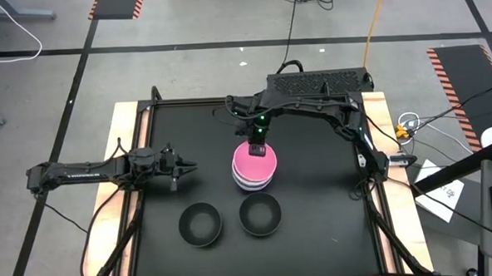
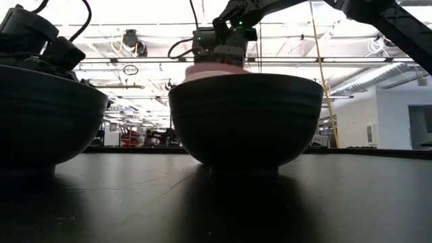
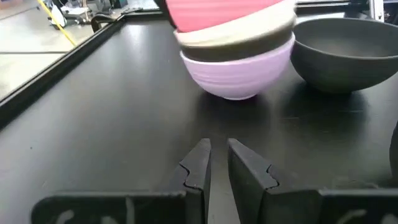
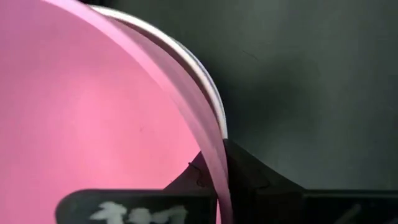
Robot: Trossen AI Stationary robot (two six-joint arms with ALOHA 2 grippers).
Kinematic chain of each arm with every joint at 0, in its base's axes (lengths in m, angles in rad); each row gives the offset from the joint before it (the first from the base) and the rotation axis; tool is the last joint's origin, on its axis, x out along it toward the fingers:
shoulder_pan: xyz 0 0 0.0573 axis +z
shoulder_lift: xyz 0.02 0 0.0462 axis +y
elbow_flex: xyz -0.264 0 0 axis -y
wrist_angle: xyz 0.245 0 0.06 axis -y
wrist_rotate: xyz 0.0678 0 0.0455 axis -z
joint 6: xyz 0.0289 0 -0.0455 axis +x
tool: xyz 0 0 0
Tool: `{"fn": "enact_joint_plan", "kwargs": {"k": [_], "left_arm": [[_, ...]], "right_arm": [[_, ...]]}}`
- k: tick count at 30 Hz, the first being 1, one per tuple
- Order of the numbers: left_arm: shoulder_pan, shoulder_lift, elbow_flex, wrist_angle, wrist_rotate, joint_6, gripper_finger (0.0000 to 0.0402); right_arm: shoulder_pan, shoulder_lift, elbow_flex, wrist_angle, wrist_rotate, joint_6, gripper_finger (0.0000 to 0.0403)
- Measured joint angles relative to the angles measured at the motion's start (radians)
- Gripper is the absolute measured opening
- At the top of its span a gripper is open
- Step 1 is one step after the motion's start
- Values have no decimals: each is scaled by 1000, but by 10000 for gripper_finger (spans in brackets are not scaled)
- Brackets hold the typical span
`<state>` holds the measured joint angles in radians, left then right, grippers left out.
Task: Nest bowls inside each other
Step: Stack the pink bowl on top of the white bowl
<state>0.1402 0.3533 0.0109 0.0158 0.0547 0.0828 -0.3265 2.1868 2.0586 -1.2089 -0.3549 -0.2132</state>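
Pinching the pink bowl's (image 4: 93,112) rim, right end effector (image 4: 214,165) hides its fingertips

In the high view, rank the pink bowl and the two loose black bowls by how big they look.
1. Pink bowl, slightly largest, though it tops the stack, nearer the camera.
2. Left black bowl and right black bowl: alike, no ranking.

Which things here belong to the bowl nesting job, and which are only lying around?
Job:
- pink bowl, pinched at its rim by the right gripper
- stack under it: white, black, lavender bowl
- two loose black bowls

Lying about:
- cables and papers beside the table
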Motion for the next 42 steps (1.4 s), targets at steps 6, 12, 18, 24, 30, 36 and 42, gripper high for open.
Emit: {"fn": "enact_joint_plan", "kwargs": {"k": [6,12,18,24,30,36,42], "left_arm": [[0,0,0,1,0,-15,56],[0,0,0,2,6,-16,56],[0,0,0,2,6,-16,56],[0,0,0,3,6,-18,56],[0,0,0,3,7,-17,56],[0,0,0,3,7,-17,56],[0,0,0,3,7,-18,56]], "right_arm": [[2,-21,0,-13,-45,15,4],[1,-25,0,-74,-64,21,4],[19,-25,0,-63,-42,28,4],[50,-27,-11,28,-12,26,4],[63,-27,-83,47,-18,22,4],[44,-30,-128,41,-11,50,4],[27,-30,-128,40,29,54,4]]}}
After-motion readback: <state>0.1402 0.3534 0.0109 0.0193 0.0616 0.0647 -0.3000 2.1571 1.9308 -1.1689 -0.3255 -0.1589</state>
